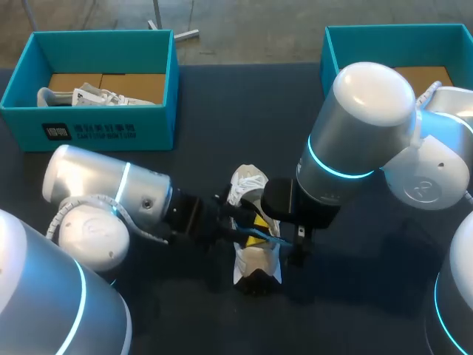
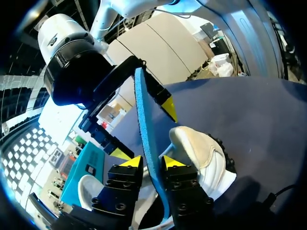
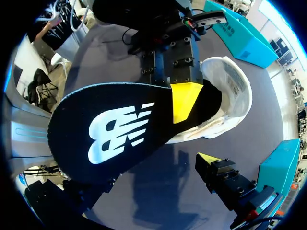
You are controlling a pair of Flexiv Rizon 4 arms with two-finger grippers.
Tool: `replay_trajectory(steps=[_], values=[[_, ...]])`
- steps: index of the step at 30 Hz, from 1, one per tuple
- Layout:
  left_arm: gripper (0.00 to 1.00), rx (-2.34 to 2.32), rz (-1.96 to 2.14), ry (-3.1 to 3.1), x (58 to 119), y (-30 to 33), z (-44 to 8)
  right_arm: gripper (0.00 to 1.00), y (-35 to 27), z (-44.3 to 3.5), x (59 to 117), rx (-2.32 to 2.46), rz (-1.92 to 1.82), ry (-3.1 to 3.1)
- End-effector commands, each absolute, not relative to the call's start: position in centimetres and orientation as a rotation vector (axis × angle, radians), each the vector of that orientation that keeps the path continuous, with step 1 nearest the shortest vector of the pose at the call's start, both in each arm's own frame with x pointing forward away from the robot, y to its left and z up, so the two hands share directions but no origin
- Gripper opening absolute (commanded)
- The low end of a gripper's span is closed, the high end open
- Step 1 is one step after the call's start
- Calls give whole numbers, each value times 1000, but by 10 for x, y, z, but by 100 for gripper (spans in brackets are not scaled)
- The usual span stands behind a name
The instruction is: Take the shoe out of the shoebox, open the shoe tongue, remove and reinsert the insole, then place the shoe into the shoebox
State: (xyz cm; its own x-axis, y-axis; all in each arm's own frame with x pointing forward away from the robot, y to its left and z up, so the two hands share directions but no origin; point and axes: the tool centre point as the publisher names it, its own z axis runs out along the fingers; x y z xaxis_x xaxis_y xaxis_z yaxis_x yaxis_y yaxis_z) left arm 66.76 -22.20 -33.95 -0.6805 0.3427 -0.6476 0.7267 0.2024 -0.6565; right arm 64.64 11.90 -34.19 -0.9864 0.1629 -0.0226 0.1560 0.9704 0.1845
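Note:
A white shoe [image 1: 247,181] stands upright in the middle of the dark table. An insole [image 1: 262,238], blue on top and black with a white logo underneath [image 3: 110,134], stands on edge beside the shoe's opening. My left gripper [image 2: 152,162] comes in from the left and is shut on the insole [image 2: 146,124], one yellow tip on each face. My right gripper [image 1: 294,238] stands wide open around the insole's upper part. One of its fingertips [image 3: 209,158] is clear of the insole; the other is hidden behind it. The shoe [image 2: 201,153] lies just beyond the left fingers.
A teal shoebox [image 1: 96,133] at the back left holds a second white shoe [image 1: 89,96]. Another teal shoebox [image 1: 347,37] stands at the back right, partly hidden by my right arm. The two arms crowd the table's middle.

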Motion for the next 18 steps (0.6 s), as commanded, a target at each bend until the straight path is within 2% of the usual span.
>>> replay_trajectory(steps=[1,5,10,11,13,14,18], values=[[22,992,-1468,2154,666,-220,-336,100,120,-344,646,250,283,3079],[16,990,-1452,2192,665,-221,-335,100,120,-344,646,250,283,3079],[23,1019,-1410,2227,662,-223,-336,100,120,-344,646,250,283,3079],[22,1022,-1404,2228,663,-223,-336,100,120,-344,646,250,283,3079],[13,1036,-1383,2221,663,-224,-337,100,120,-344,646,250,283,3079],[0,1043,-1365,2214,663,-224,-338,100,120,-344,646,250,283,3079],[0,1082,-1313,2182,665,-224,-342,100,120,-344,646,250,283,3079]])
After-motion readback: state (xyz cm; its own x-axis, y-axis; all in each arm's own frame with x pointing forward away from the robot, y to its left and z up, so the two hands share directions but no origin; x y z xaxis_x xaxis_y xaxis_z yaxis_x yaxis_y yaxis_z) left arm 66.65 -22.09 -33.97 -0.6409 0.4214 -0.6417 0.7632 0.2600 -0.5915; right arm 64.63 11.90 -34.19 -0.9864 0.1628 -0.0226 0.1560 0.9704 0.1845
